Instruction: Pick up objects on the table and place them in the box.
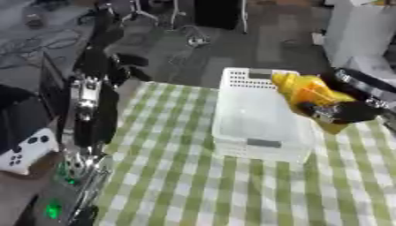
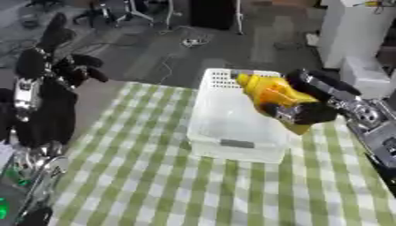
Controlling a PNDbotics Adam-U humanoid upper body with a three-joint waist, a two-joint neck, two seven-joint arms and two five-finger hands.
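Carrying step: a yellow object is being held over the box for release.
Tablecloth (image 1: 193, 194): a green-and-white checked cloth is spread over the table; no other loose object is seen on its near part.
Box (image 2: 232, 119): a white plastic basket is set on the cloth, open side up; its inside appears empty.
Yellow object (image 2: 272, 95): it is held above the box's right rim, partly over the opening, clear of the cloth.
Right hand (image 2: 306, 112): its dark fingers are curled round the yellow object from the right.
Left hand (image 2: 74, 66): it is raised beyond the table's left edge, fingers open, nothing held.
Next move: a short shift leftward over the opening is judged necessary, then the fingers are to be released.
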